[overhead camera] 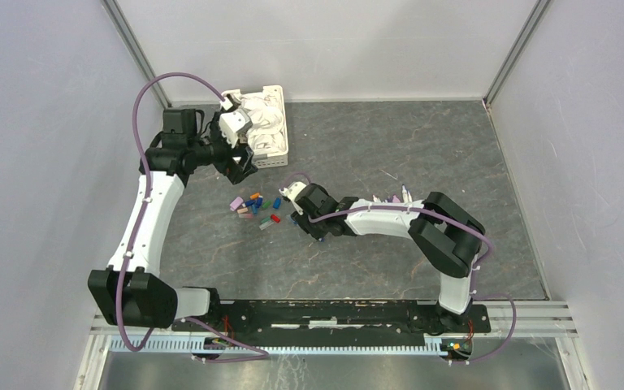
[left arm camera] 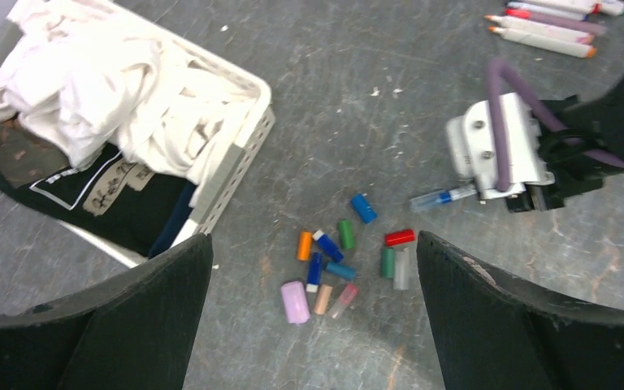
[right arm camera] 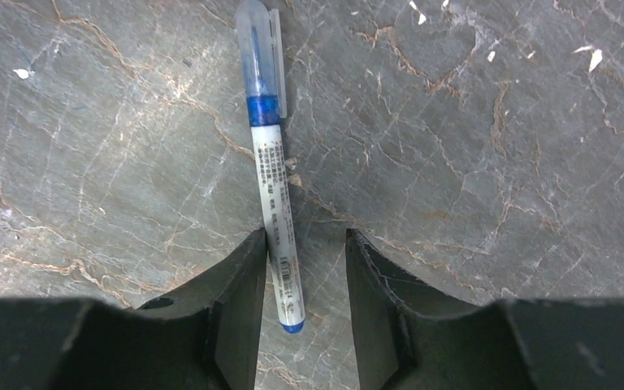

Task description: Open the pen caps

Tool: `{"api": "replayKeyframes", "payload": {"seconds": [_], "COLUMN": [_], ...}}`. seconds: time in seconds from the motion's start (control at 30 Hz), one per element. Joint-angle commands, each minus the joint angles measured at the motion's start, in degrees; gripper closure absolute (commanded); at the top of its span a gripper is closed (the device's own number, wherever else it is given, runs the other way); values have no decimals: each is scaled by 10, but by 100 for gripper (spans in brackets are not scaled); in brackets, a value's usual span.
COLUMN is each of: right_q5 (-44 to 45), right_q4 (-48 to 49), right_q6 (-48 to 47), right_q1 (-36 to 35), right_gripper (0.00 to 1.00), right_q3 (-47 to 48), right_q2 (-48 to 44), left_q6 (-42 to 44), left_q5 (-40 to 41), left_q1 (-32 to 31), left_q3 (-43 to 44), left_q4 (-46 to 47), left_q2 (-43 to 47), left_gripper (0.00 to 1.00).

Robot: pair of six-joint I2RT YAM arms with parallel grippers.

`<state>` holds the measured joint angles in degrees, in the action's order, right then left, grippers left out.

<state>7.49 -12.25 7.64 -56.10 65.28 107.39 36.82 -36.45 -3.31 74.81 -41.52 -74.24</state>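
Twelve or so loose pen caps (left arm camera: pixel 341 264) lie scattered in a small cluster on the grey bench (left arm camera: pixel 390 97): red, orange, green, blue, grey and pink. They sit between the white slotted basket (left arm camera: pixel 244 146), which is stuffed with crumpled white cloth (left arm camera: pixel 114 81), and the right hand (right arm camera: pixel 301 244). The right hand is low over the bench with its fingers astride a white-barrelled blue pen (right arm camera: pixel 272 162) that still wears its clear cap (right arm camera: pixel 258 49). The barrel touches one finger (right arm camera: pixel 244 284) and a gap shows to the other, so the hand is closing and not yet clamped on it. The left hand (left arm camera: pixel 313 242) hangs above the caps near the basket, spread wide and holding nothing. More pens (left arm camera: pixel 544 28) lie side by side on the bench beyond the right arm, well apart from the caps.
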Motion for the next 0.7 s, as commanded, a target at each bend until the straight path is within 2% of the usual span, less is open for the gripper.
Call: {"api": "replayKeyframes", "payload": {"seconds": [0.0,0.17,0.3,0.4,0.57,0.67], "right_q5": [-3,-9,-42,-107,-305,-394], "right_q4": [25,31,21,31,22,-7], "right_q6": [-9,-8,-2,5,18,12], "right_q1": [1,2,18,43,97,113], "right_gripper": [61,79,98,100,100,100], "right_q3": [6,-11,-10,-25,-26,-11], "right_q2": [13,7,-13,-52,-96,-103], "left_q6": [19,54,212,284,332,341], "left_q5": [-80,-86,-149,-142,-82,-63], "left_q1": [2,2,2,-10,-67,-98], "left_q3": [-19,-26,-69,-109,-150,-168], "left_q4": [-14,-54,-134,-156,-155,-132], "left_q2": [43,25,21,32,30,30], "left_gripper": [0,0,0,0,0,0]}}
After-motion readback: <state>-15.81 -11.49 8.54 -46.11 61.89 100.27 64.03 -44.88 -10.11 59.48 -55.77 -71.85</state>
